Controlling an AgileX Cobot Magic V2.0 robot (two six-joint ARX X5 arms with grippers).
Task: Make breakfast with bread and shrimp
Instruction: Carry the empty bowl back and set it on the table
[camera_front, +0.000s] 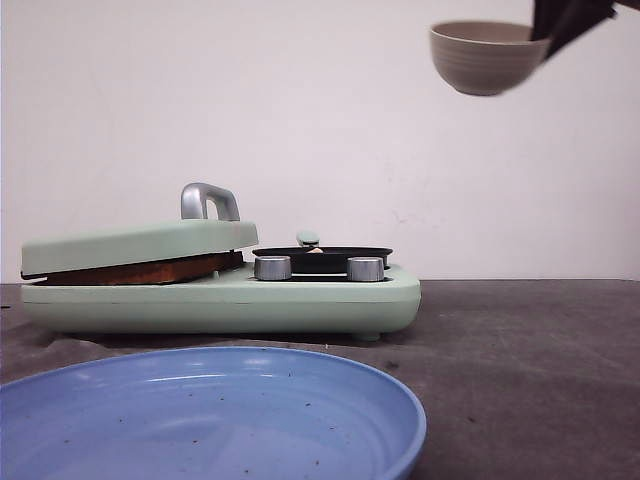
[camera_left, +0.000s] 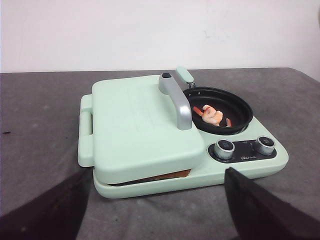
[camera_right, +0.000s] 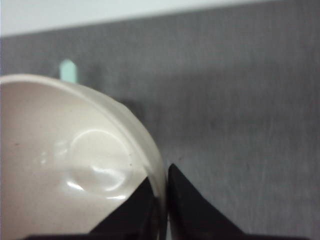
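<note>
A mint-green breakfast maker (camera_front: 230, 300) stands on the table; it also shows in the left wrist view (camera_left: 145, 135). Its press lid is down on browned bread, of which only the crust edge (camera_front: 140, 271) (camera_left: 167, 175) shows. Shrimp (camera_left: 212, 115) lie in its small black pan (camera_left: 220, 107) (camera_front: 322, 259). My right gripper (camera_front: 560, 28) is shut on the rim of an empty beige bowl (camera_front: 483, 57) (camera_right: 65, 165), held high at the upper right; its fingertips (camera_right: 180, 200) pinch the wall. My left gripper (camera_left: 155, 210) is open and empty, in front of the maker.
A large empty blue plate (camera_front: 210, 415) sits at the table's near edge in front of the maker. Two silver knobs (camera_front: 272, 267) (camera_front: 365, 268) sit on its front. A silver handle (camera_front: 208, 200) stands on the lid. Dark grey cloth covers the table (camera_front: 530, 370).
</note>
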